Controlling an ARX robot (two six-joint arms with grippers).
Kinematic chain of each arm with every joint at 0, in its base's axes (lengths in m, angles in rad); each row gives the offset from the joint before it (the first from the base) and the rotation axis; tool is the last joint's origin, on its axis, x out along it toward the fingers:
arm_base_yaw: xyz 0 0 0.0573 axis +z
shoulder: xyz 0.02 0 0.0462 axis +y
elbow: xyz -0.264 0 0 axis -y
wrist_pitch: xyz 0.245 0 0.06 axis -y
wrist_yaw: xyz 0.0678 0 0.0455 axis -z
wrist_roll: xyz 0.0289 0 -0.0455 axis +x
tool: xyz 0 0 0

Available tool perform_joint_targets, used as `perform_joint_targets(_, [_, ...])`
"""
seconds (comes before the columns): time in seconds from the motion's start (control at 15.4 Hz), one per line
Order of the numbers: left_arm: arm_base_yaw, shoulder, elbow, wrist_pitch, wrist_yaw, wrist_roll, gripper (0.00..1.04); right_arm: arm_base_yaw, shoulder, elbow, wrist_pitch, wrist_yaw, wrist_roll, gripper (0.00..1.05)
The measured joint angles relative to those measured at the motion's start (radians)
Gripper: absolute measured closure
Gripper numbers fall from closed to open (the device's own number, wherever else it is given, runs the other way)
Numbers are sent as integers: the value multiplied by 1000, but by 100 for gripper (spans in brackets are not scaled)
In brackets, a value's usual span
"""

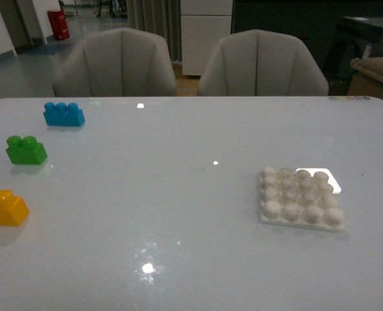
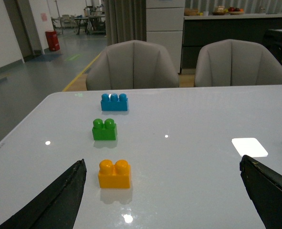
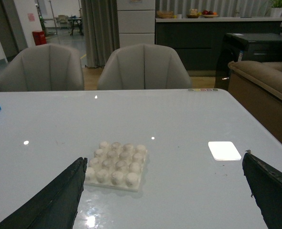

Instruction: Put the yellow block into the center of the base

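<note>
The yellow block lies on the white table at the front left edge of the front view; in the left wrist view it sits just ahead of the left finger. The white studded base lies at the right; in the right wrist view it sits ahead, near one finger. My left gripper is open and empty, jaws wide apart. My right gripper is open and empty too. Neither arm shows in the front view.
A green two-stud brick and a blue three-stud brick lie behind the yellow block on the left. A bright white patch shows just behind the base. Two grey chairs stand at the table's far edge.
</note>
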Motion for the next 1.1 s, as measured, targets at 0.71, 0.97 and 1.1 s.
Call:
perform_joint_targets(0.71, [0,0,0,0,0,0,7,0,0,0,0,0,0,6])
perform_joint_targets(0.97, [0,0,0,0,0,0,7,0,0,0,0,0,0,6])
perform_joint_targets(1.1, [0,0,0,0,0,0,7,-43,230,89,-6,40,7,6])
